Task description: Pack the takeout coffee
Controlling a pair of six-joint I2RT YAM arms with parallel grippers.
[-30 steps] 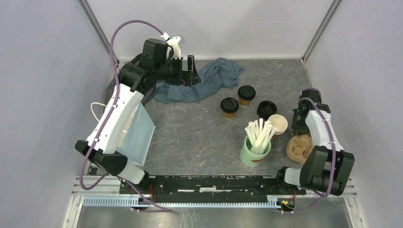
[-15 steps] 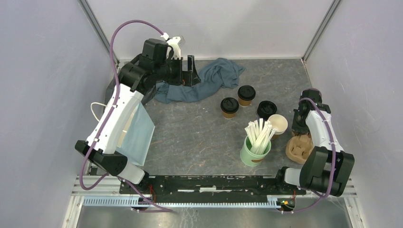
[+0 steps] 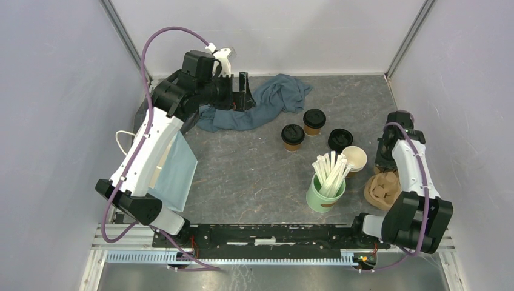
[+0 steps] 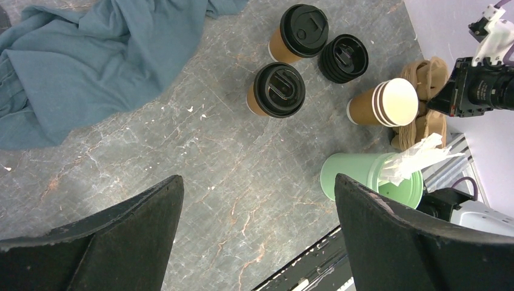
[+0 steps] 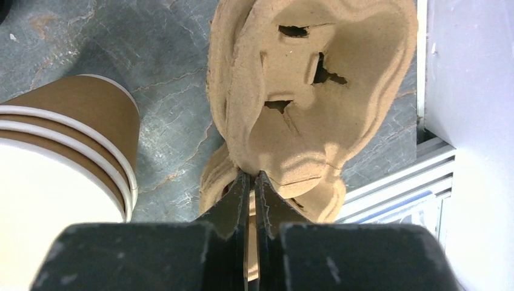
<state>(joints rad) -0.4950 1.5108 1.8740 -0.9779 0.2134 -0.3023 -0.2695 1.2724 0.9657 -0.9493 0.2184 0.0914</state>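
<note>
While the right fingers (image 5: pixel 236 200) sit clenched on the thin rim of the top cup carrier (image 5: pixel 315 91), at the near right of the bench (image 3: pixel 242 170), neither coffee is packed yet. The left fingers (image 4: pixel 139 230) are spread wide with nothing between them, hanging over the far left by the blue cloth (image 3: pixel 267 103).

Position of coffees: first coffee (image 3: pixel 293 137) and second coffee (image 3: pixel 314 121) stand upright, right of centre toward the far side. They are close together and seemingly not touching. Both are well apart from the carrier.

Handling (judgement): 
- Paper cups are light, and the wall gives under a hard squeeze.
- Whether they are filled cannot be told.
- The lid is only pressed on, so it is a poor place to grip and may pop off.
- Best hold is across the brown side wall below the lid rim, with moderate squeeze, cup kept upright.
- The carrier is soft moulded pulp. It already sags from the pinch, so it likely needs to lie flat before a cup is seated.

Count:
- Lidded coffees: two.
- Stack of spare black lids (image 3: pixel 340 139): one, just right of the coffees; number of lids unreadable.
- Stack of lidless cups (image 5: pixel 66 151): one, with three rims visible.
- Green cup of paper-wrapped straws (image 3: pixel 325 191): one.
- Carriers: at least two, one gripped and more beneath; exact number cannot be told.
- Cloth: one.
</note>
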